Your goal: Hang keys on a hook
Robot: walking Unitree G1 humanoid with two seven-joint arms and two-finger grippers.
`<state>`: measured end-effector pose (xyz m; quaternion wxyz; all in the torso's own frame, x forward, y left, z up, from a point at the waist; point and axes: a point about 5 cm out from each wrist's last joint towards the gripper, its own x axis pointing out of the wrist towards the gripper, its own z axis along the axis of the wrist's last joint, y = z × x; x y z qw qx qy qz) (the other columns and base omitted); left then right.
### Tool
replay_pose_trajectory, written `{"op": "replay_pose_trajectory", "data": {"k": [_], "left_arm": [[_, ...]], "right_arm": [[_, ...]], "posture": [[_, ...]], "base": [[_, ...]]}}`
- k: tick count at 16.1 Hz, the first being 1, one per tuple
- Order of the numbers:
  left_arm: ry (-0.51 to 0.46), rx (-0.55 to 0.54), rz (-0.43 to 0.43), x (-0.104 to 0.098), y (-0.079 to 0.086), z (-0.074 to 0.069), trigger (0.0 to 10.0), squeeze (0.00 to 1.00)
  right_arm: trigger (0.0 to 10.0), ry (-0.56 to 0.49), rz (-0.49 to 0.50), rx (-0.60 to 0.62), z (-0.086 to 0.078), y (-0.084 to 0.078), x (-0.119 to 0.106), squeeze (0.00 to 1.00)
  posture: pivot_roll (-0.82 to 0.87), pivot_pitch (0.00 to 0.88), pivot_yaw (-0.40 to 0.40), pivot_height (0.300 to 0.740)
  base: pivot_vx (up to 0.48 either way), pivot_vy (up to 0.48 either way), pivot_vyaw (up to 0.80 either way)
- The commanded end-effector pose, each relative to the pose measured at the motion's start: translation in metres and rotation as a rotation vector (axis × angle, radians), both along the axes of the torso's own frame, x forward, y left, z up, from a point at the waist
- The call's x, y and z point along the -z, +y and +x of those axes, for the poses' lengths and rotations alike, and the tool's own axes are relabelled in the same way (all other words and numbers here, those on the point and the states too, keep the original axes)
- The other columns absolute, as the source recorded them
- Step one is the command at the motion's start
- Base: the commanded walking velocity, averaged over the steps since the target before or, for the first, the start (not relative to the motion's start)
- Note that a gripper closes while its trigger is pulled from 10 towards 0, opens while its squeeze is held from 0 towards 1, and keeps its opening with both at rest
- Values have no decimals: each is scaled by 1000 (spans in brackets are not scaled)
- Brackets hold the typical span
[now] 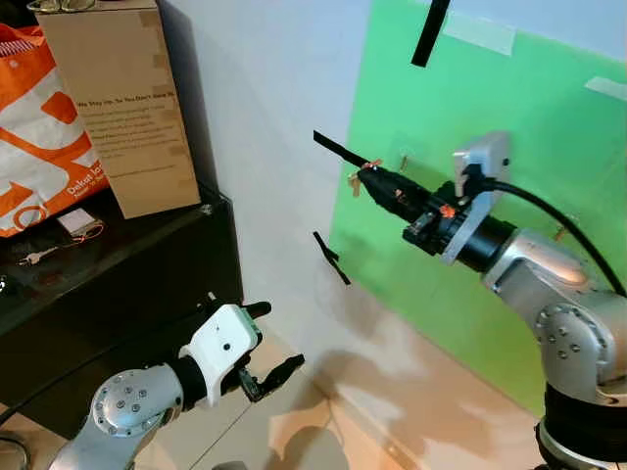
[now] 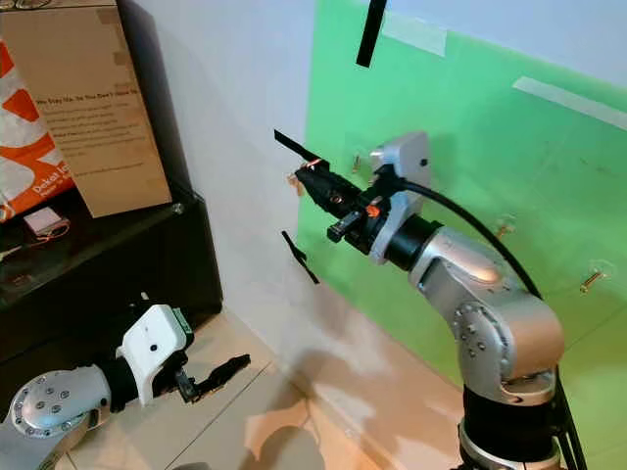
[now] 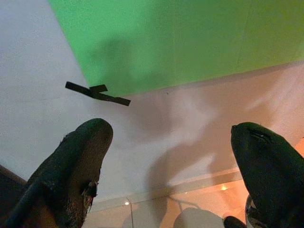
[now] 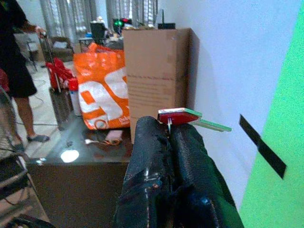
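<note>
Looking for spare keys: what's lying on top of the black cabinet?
On the black cabinet stand a cardboard box and an orange bag; a small pink packet and a key-like item lie before them. Anything behind the box is hidden.

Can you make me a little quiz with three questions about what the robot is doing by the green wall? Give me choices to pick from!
1. Where is the cardboard box?
A. On the black cabinet
B. On the floor
C. Hanging on the wall

2. What colour is the sheet on the wall?
A. Blue
B. Green
C. Yellow

3. How are the fingers of the right tool?
A. Wide open
B. Shut on the key tag
C. Shut on a cup

Answers:
1. A, the box stands on the cabinet top beside the orange bag.
2. B, the sheet is bright green.
3. B, in the right wrist view the two black fingers pinch a small red and green tag between them.
</note>
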<state>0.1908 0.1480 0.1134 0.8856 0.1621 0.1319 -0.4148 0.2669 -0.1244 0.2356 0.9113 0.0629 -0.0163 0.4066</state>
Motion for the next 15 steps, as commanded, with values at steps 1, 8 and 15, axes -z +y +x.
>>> {"op": "replay_pose_trajectory", "data": {"k": [1, 8, 15], "left_arm": [[-2, 8, -2, -3, 0, -2, 10000, 0], [-4, 10, 2, -5, -1, -2, 10000, 0], [-23, 1, -7, -6, -4, 1, 10000, 0]], "right_arm": [[10000, -14, 28, -10, -2, 0, -8, 0], [10000, 127, -522, 28, -2, -6, 53, 0], [10000, 165, -265, 253, 23, 1, 45, 0]], "posture": [[18, 0, -64, 740], [23, 0, -71, 740], [21, 0, -79, 740]], "base": [[0, 0, 0], [0, 0, 0], [0, 0, 0]]}}
